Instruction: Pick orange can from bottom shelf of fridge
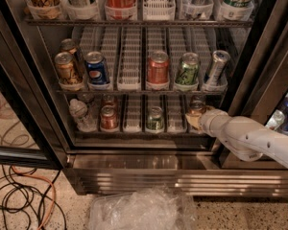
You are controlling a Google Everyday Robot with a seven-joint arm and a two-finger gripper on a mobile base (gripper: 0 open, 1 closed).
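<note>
Left of the gripper (196, 120), which sits low at the right, stand a small green can (155, 119), a small red can (108, 118) and a clear bottle (80, 115); above it stand a blue can (96, 69), a larger red can (158, 68), a larger green can (187, 69) and a slim silver can (216, 67); below it to the left lie a crumpled plastic bag (140, 210) and cables (20, 199).
</note>
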